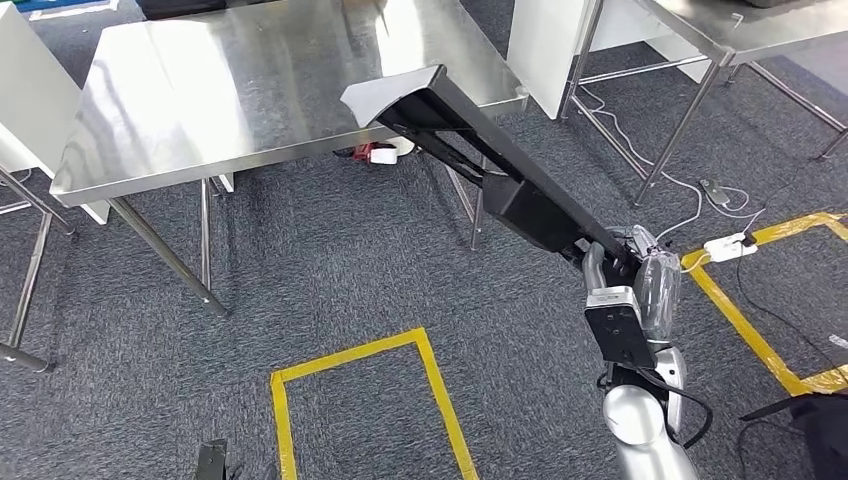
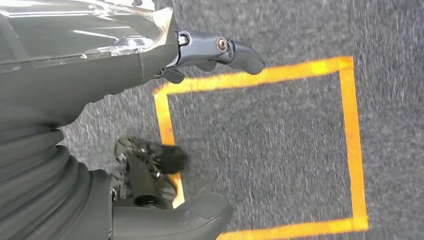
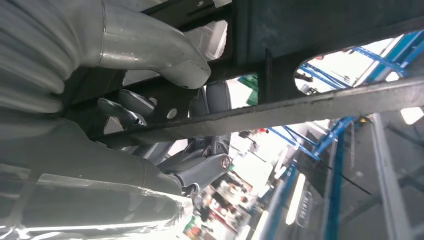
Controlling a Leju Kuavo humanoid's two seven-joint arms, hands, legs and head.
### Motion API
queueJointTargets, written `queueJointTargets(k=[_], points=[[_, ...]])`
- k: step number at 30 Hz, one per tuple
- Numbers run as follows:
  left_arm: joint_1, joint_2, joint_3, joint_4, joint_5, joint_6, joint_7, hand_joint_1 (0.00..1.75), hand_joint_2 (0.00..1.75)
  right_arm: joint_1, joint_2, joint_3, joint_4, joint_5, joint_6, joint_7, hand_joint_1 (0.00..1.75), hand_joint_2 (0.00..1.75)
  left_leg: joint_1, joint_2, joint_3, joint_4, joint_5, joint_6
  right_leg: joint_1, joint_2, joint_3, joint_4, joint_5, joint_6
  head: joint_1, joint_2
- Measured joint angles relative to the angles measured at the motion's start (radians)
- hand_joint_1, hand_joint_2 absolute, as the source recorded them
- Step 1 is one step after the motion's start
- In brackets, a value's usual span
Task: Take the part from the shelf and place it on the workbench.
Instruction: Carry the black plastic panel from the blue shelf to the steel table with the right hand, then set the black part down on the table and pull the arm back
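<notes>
Black part [image 1: 480, 150] was off the shelf and in my right robot hand [image 1: 625, 275], fingers clamped on its near end. The right wrist view showed the same: thumb and fingers [image 3: 125, 105] wrapped around a bar of the part's frame. Long piece, held at a slant; the far end reached up over the near corner of the steel worktop [image 1: 230, 90], but as far as I could tell it wasn't resting on it. Rest of the part hung out over the carpet.

Left robot hand [image 2: 215, 52] hung by my side over the carpet and yellow tape [image 2: 350, 145], holding nothing. Fingers looked loosely curled; couldn't tell whether to call them apart or together.

My read on progress: pickup done, carry nearly done. Left: get the whole part over the worktop, set it flat, let go. Long lever on one hand, so watch for droop and for clipping the worktop edge.
</notes>
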Motion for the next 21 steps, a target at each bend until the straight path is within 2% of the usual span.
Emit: queueJointTargets(k=[1,2,3,5,6,7,9,10,11,12,13,14,15,16,19,21], points=[[-0.002,0.002,0.000,-0.001,-0.001,-0.002,0.003,0.00,1.75,-0.003,-0.002,0.001,0.001,0.002,-0.002,0.003,1.75,1.75,-0.011,0.003,0.015,-0.032,0.008,0.019,0.001,-0.002,0.002,-0.002,-0.001,-0.002,0.004,0.000],[-0.005,0.002,0.000,-0.001,-0.002,-0.004,0.006,0.00,1.75,-0.005,-0.005,0.002,0.002,0.004,-0.004,0.006,1.75,1.75,-0.016,0.005,0.020,-0.043,0.006,0.027,0.000,-0.005,0.002,-0.004,-0.002,-0.002,0.007,0.000],[-0.006,0.000,0.000,-0.002,-0.004,-0.006,0.009,0.00,1.75,-0.006,-0.009,0.003,0.002,0.006,-0.005,0.009,1.75,1.75,-0.018,0.005,0.024,-0.056,0.009,0.027,-0.002,-0.007,0.004,-0.009,-0.001,-0.001,0.006,0.000],[-0.008,-0.003,0.000,-0.002,-0.005,-0.008,0.015,0.00,1.75,-0.007,-0.017,0.004,0.000,0.009,-0.006,0.013,1.75,1.75,-0.012,0.002,0.047,-0.092,0.022,0.019,-0.002,-0.009,0.002,-0.006,-0.006,0.002,0.004,0.000],[-0.009,-0.004,0.000,-0.002,-0.007,-0.011,0.018,0.00,1.75,-0.009,-0.022,0.004,-0.001,0.010,-0.006,0.015,1.75,1.75,-0.007,0.001,0.060,-0.110,0.028,0.013,-0.002,-0.007,-0.008,0.017,-0.017,0.004,0.004,0.000],[-0.011,-0.005,0.000,-0.002,-0.008,-0.013,0.021,0.00,1.75,-0.010,-0.026,0.004,-0.001,0.012,-0.007,0.017,1.75,1.75,-0.001,0.001,0.070,-0.123,0.032,0.007,-0.005,-0.004,-0.033,0.066,-0.036,0.007,0.004,0.000],[-0.013,-0.010,0.000,-0.002,-0.009,-0.017,0.026,0.00,1.75,-0.012,-0.035,0.004,0.000,0.019,-0.007,0.023,1.75,1.75,0.004,-0.003,0.075,-0.127,0.030,-0.002,-0.016,0.000,-0.105,0.197,-0.078,0.020,0.004,0.000],[-0.014,-0.013,0.000,-0.002,-0.010,-0.017,0.028,0.00,1.75,-0.012,-0.038,0.004,0.002,0.023,-0.006,0.028,1.75,1.75,0.008,-0.005,0.076,-0.125,0.027,-0.007,-0.025,0.000,-0.136,0.243,-0.087,0.030,0.004,0.000],[-0.014,-0.015,0.000,-0.002,-0.010,-0.017,0.029,0.00,1.75,-0.012,-0.042,0.005,0.003,0.029,-0.005,0.032,1.75,1.75,0.012,-0.008,0.077,-0.122,0.022,-0.014,-0.033,0.000,-0.148,0.251,-0.078,0.045,0.004,0.000],[-0.014,-0.016,0.000,-0.002,-0.010,-0.017,0.030,0.00,1.75,-0.014,-0.045,0.005,0.005,0.036,-0.003,0.037,1.75,1.75,0.017,-0.010,0.079,-0.117,0.017,-0.023,-0.042,0.000,-0.139,0.218,-0.053,0.062,0.004,0.000],[-0.014,-0.017,0.000,-0.002,-0.010,-0.017,0.031,0.00,1.75,-0.018,-0.049,0.005,0.007,0.046,-0.001,0.044,1.75,1.75,0.023,-0.012,0.080,-0.108,0.008,-0.034,-0.052,-0.001,-0.113,0.150,-0.016,0.082,0.004,0.000],[-0.014,-0.016,0.000,-0.002,-0.010,-0.018,0.031,0.00,1.75,-0.024,-0.052,0.005,0.010,0.059,0.001,0.053,1.75,1.75,0.028,-0.014,0.080,-0.098,-0.001,-0.046,-0.058,0.000,-0.086,0.087,0.014,0.095,0.005,0.000],[-0.014,-0.015,0.000,-0.002,-0.010,-0.020,0.031,0.00,1.75,-0.033,-0.057,0.006,0.014,0.076,0.005,0.065,1.75,1.75,0.030,-0.015,0.077,-0.086,-0.010,-0.057,-0.061,0.001,-0.062,0.033,0.034,0.098,0.008,0.000],[-0.014,-0.015,0.000,-0.002,-0.011,-0.022,0.030,0.00,1.75,-0.042,-0.063,0.006,0.020,0.095,0.012,0.082,1.75,1.75,0.029,-0.015,0.073,-0.077,-0.017,-0.066,-0.062,0.003,-0.049,0.004,0.042,0.090,0.009,0.000],[-0.015,-0.013,0.000,-0.002,-0.013,-0.032,0.030,0.00,1.75,-0.082,-0.092,0.001,0.046,0.158,0.052,0.140,1.75,1.75,0.028,-0.016,0.066,-0.068,-0.026,-0.076,-0.062,0.006,-0.045,-0.001,0.037,0.051,0.005,0.000],[-0.016,-0.012,0.000,-0.002,-0.016,-0.039,0.030,0.00,1.75,-0.127,-0.120,-0.008,0.079,0.189,0.092,0.169,1.75,1.75,0.032,-0.014,0.051,-0.034,-0.048,-0.086,-0.067,0.006,-0.040,-0.003,0.034,0.035,0.000,0.000]])
